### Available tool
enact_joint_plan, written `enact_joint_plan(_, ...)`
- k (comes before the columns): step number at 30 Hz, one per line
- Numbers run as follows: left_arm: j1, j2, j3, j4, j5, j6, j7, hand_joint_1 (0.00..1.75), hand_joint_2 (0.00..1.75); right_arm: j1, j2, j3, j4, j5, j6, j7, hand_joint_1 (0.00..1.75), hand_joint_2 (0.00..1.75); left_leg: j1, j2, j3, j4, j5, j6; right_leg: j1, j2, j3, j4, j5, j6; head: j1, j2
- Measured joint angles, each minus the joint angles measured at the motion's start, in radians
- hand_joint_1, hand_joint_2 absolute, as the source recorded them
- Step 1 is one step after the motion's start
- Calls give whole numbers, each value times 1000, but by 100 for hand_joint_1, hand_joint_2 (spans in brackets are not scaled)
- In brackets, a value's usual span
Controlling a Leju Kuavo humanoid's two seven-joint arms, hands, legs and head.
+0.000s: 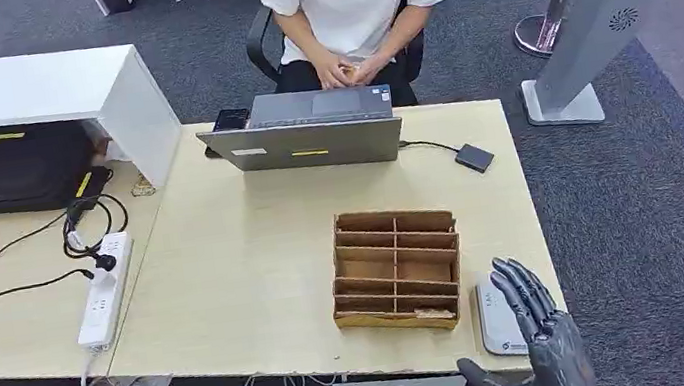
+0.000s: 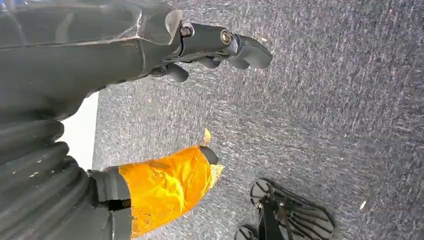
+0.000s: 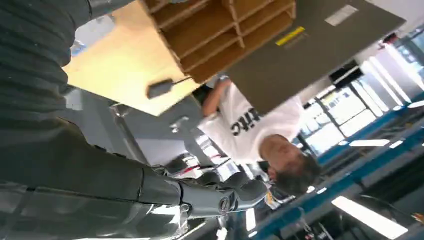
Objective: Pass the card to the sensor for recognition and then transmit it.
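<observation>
By table edge, sensor [image 1: 498,317] lengthwise front-to-back

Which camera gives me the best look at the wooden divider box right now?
The head view: the wooden divider box shows whole, standing on the desk beside the right hand, with its compartments visible from above. The right wrist view catches part of it, turned and cropped. The left wrist view looks at carpet instead.
</observation>
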Motion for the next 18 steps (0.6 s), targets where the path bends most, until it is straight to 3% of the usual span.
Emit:
enact_joint_plan(9, -2, 0, 12, 0, -19, 3, 1, 0, 175, 11, 4, -15, 65, 208, -21, 93, 0, 175, 0, 1, 2, 0, 0, 0, 0, 1, 2, 0, 0, 0, 0, 0)
enact_joint_plan(18, -4, 0, 12, 0, -33, -2, 6, 0, 175, -31, 69, -13, 191, 300, -34, 147, 0, 175, 0, 1, 2, 0, 0, 0, 0, 1, 2, 0, 0, 0, 0, 0)
